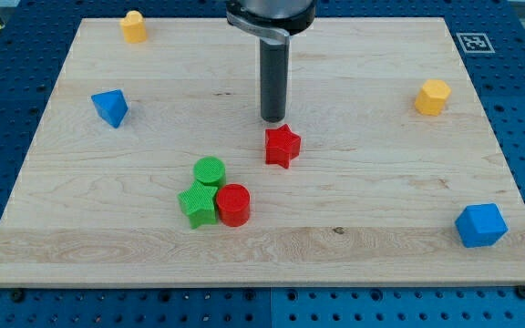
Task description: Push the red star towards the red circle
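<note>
The red star (282,146) lies near the middle of the wooden board (354,219). The red circle (233,204) lies below and to the left of it, touching a green star (198,204) and a green circle (210,170). My tip (272,119) comes down from the view's top and stands just above the red star, at its upper left edge, very close or touching.
A blue triangle block (110,107) is at the left. A yellow block (134,26) is at the top left. A yellow hexagon (432,97) is at the right. A blue block (480,225) is at the bottom right. A marker tag (474,42) sits at the top right corner.
</note>
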Action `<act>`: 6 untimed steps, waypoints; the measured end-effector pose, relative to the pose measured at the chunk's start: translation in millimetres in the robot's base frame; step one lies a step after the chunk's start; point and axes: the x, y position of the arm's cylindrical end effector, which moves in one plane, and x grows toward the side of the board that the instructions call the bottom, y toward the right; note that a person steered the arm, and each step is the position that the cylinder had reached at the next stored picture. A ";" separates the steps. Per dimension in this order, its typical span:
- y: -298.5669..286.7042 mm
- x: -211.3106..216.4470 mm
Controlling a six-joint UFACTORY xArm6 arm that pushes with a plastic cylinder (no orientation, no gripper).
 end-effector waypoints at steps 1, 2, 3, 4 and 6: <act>9.7 22.7; 8.5 59.0; 0.0 68.7; 0.7 45.7; 43.0 53.8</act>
